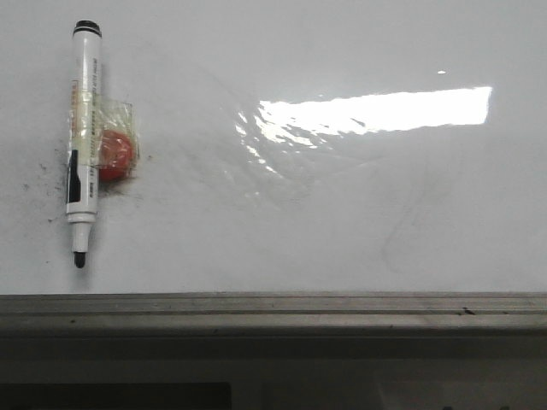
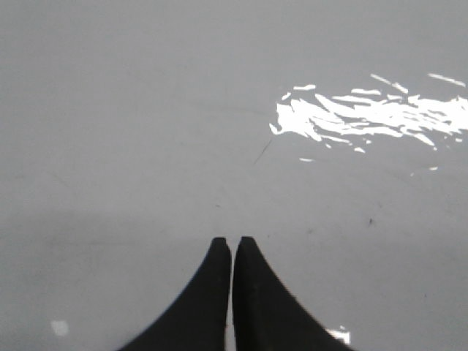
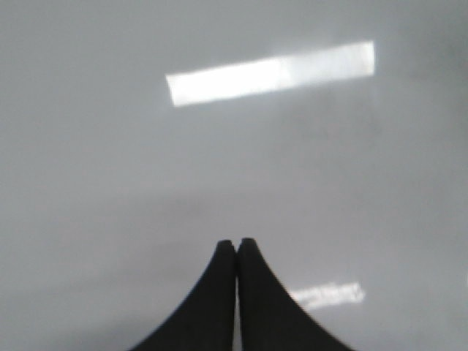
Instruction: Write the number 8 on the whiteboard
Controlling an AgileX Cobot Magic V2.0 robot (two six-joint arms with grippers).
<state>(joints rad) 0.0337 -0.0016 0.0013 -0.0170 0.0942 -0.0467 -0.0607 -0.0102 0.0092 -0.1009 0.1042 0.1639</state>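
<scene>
Whiteboard (image 1: 342, 213) fills the front view, glossy, w/ a bright glare bar at upper right, faint erased streaks and dark specks. No number 8 on it anywhere, so writing hasn't begun.

Far left: black-and-white marker (image 1: 84, 141) hangs upright, uncapped tip down, taped w/ clear tape (image 1: 107, 128) to a red magnet (image 1: 115, 154) stuck to the board. Specks and smudges cluster around it. Grey metal ledge (image 1: 273, 312) runs along the board's lower edge.

Left gripper (image 2: 232, 241): black fingers pressed together, nothing between them, pointing at bare board. Right gripper (image 3: 236, 243): same, tips touching, holding nothing; that view is soft and blurred. Neither arm shows in the front view, so can't tell how close either is to the marker.

Risks, as I judge them:
- Claws are closed; going at the marker like that would knock it or shove the magnet sideways instead of gripping. Need to open first.
- Tape + magnet bulge sits on the marker's right side, midway up; a grip there could snag tape or pull off-axis.
- Exposed tip may streak the board during pickup, adding stray marks.
- Glare and old smudges could mask thin strokes.

Containers: none seen; the ledge holds nothing visible.
</scene>
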